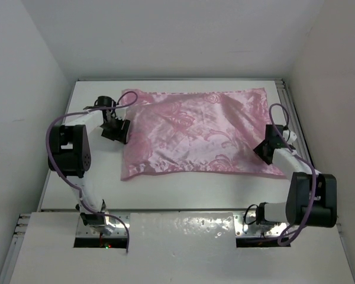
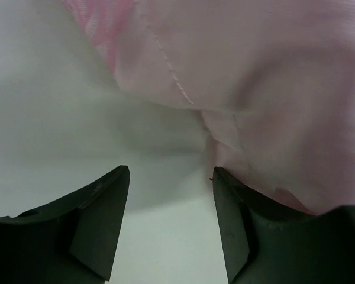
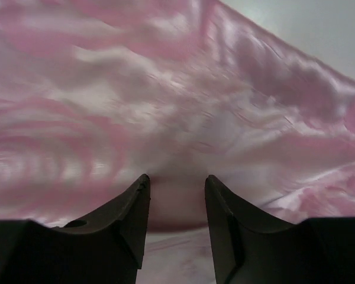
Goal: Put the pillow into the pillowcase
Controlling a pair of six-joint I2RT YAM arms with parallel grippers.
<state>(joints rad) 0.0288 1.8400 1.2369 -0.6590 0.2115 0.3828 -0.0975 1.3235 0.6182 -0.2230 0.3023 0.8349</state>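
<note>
The pink satin pillowcase (image 1: 195, 133) lies plump across the middle of the table. The cream bear-print pillow shows in no view. My left gripper (image 1: 119, 131) is at the pillowcase's left edge. In the left wrist view it (image 2: 170, 171) is open over bare table, its right finger (image 2: 231, 219) against a seamed pink fold (image 2: 254, 89). My right gripper (image 1: 263, 148) is at the pillowcase's right side. In the right wrist view it (image 3: 176, 179) is open, with a bulge of pink satin (image 3: 177, 201) between the fingertips.
The white table (image 1: 183, 192) has a raised rail along its far and side edges (image 1: 284, 86). White walls close in on three sides. The arm bases (image 1: 94, 219) sit at the near edge.
</note>
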